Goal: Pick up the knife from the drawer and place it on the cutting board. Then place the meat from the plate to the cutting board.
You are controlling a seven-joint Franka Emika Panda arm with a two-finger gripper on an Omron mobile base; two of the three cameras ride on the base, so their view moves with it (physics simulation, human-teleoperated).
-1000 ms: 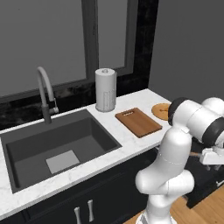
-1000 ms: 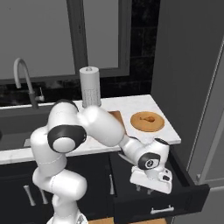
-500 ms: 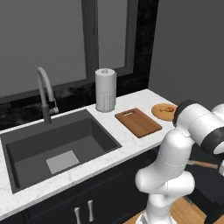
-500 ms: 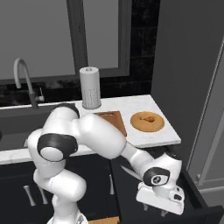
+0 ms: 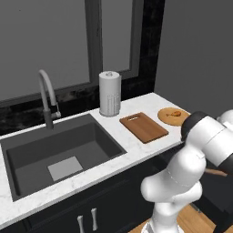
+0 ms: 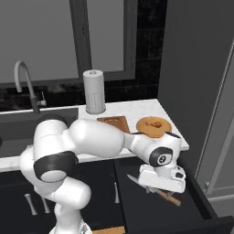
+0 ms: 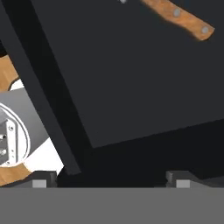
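My gripper (image 6: 162, 189) hung low over the open drawer (image 6: 137, 210) at the lower right of the right base view, its fingers spread apart and grasping nothing. The knife (image 6: 157, 192) lay on the drawer floor just beneath it. In the hand view the wooden handle (image 7: 179, 17) sat at the top edge. The meat (image 6: 155, 124) rested on the plate (image 6: 145, 129), beside the cutting board (image 6: 115, 122).

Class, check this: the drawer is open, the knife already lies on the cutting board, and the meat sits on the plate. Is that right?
Not quite. The knife lies in the open drawer under the gripper, as the right base view shows. The cutting board is bare. The meat does sit on the plate.
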